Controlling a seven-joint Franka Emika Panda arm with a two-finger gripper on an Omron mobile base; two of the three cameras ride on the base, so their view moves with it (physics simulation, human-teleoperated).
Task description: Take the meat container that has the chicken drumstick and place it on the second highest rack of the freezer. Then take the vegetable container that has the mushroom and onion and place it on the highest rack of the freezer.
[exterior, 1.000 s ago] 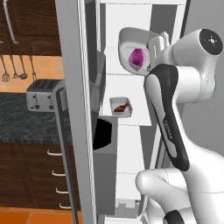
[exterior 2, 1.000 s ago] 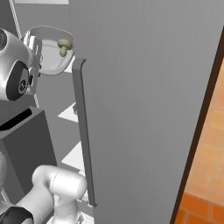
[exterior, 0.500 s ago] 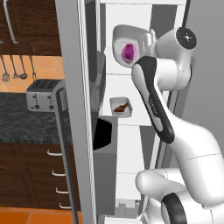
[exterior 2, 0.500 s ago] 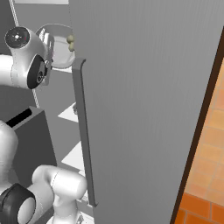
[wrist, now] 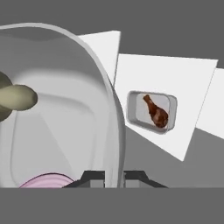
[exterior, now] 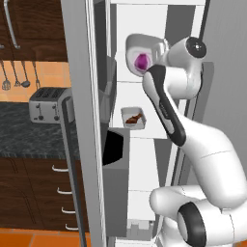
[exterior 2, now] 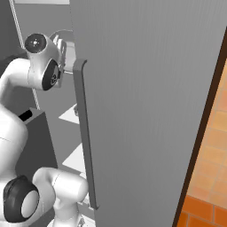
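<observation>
vegetable container (exterior: 139, 54): a pale bowl, held tilted and raised inside the open freezer (exterior: 159, 29), level with the upper part of the white compartment. the gripper (wrist: 114, 177) is clamped narrowly on the bowl's rim, 1 finger on each side of the wall, as the hand view shows. the onion (exterior: 141, 61) lies in the bowl, purple-magenta, against the lower side; in the hand view only its pink edge shows. the mushroom (wrist: 17, 97) is in the same bowl, beige, near the far wall. whether the bowl touches the highest rack cannot be told.

meat container (exterior: 133, 117): a small rectangular tray, resting flat on a white shelf, the second highest rack (exterior: 144, 131), below the raised bowl. the chicken drumstick (exterior: 134, 117) lies inside it, reddish-brown.

freezer door (exterior 2: 150, 102) stands open; its long grey handle (exterior 2: 85, 133) is upright. a toaster (exterior: 47, 104) stands on the dark table (exterior: 19, 137) to the left.
</observation>
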